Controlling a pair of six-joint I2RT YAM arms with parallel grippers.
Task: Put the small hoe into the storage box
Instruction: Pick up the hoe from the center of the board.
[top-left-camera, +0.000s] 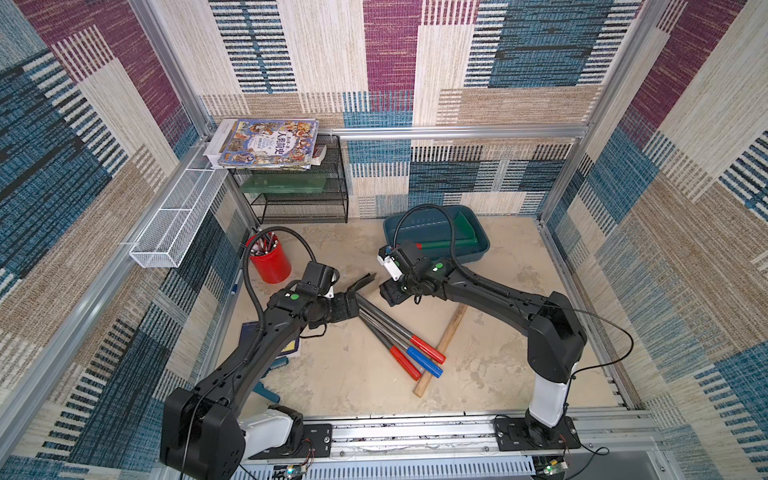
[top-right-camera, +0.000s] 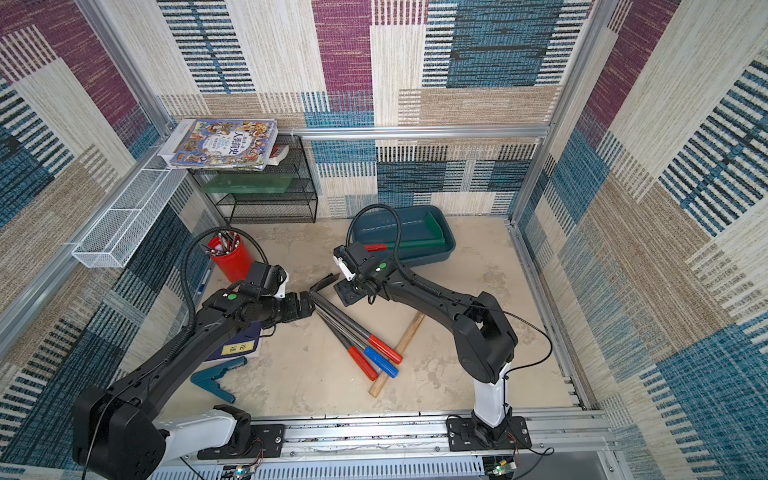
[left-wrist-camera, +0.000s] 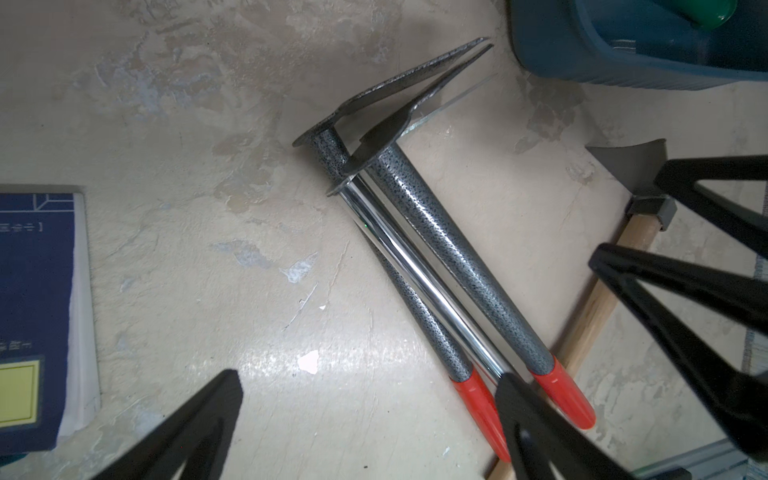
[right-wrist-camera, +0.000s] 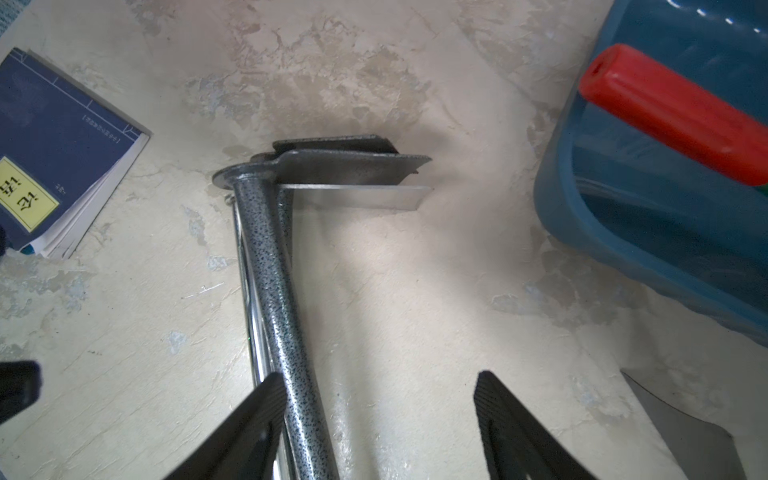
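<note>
Small hoe (right-wrist-camera: 284, 316) is seen lying on the counter (top-left-camera: 353, 382), outside the storage box (top-left-camera: 480, 245). It is stacked on top of two other hoes (left-wrist-camera: 419, 274), with the blade ends nearer the box but apart from it. Right tool (right-wrist-camera: 378, 376) is set over the speckled shaft, jaws apart, nothing clamped. One finger (right-wrist-camera: 253, 419) is possibly touching the shaft; contact is hard to tell. Left tool (left-wrist-camera: 370, 378) is held wide apart and empty near the stack. A red-handled green item (top-left-camera: 461, 226) is seen inside the box.
</note>
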